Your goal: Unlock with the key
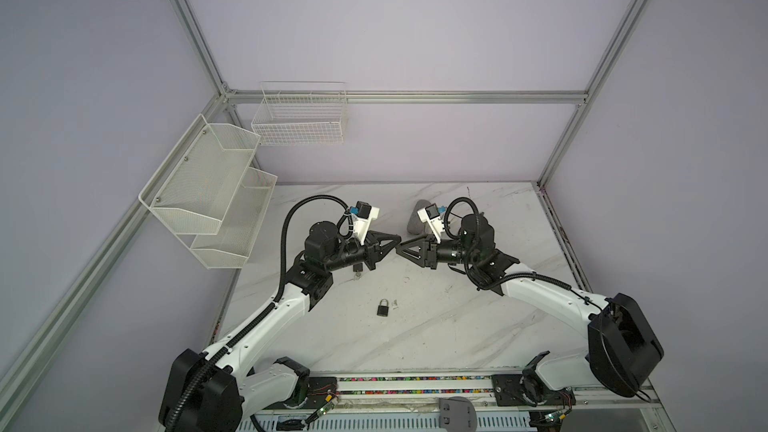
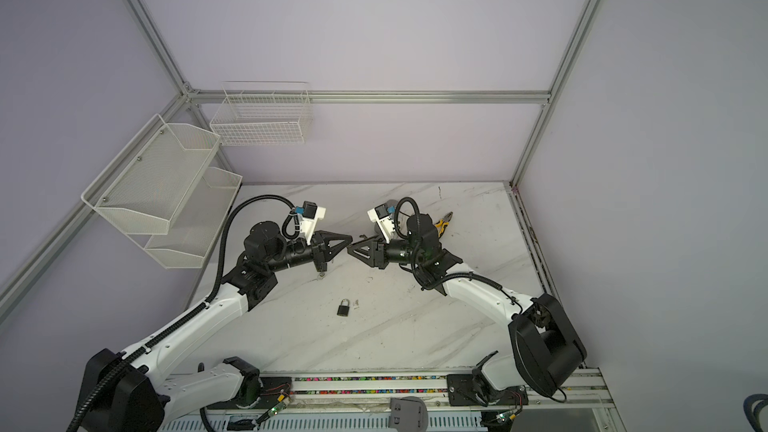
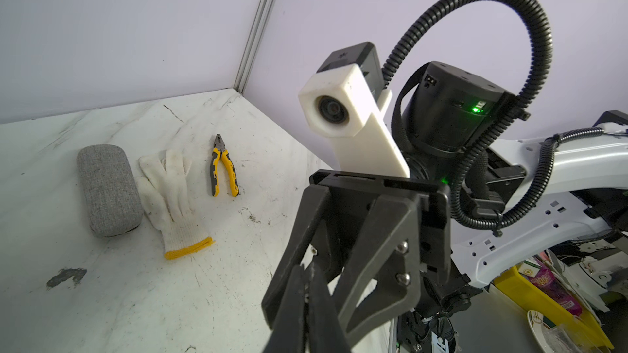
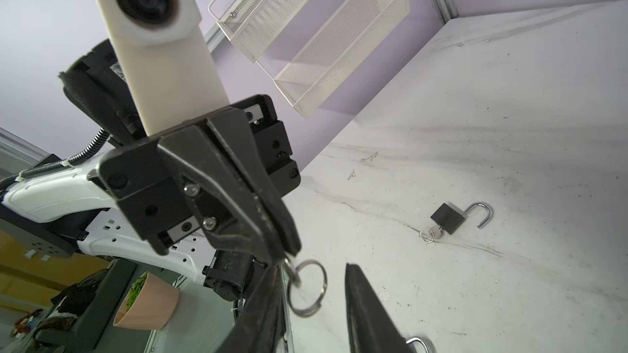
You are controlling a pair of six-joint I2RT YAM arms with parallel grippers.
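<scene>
Padlocks: two on the desk [image 4: 509, 113]; open padlock [image 4: 447, 223] mid-right, second padlock [image 4: 420, 342] at the bottom edge.
Keys: two; spare key [image 4: 437, 232] in the open padlock, ringed key [image 4: 293, 273] low centre.
Left claw [image 4: 286, 250]: clamped on the ringed key.
Right claw [image 4: 312, 320]: narrowly parted, either side of the ring [image 4: 307, 288].

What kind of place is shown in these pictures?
Probably a robot test cell in a lab: an aluminium frame with plain walls encloses a table, and two robot arms are mounted at its front edge.

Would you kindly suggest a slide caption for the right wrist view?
Left hand pinches a small silver key with ring; beyond, an open black padlock lies on the white marble table.
</scene>
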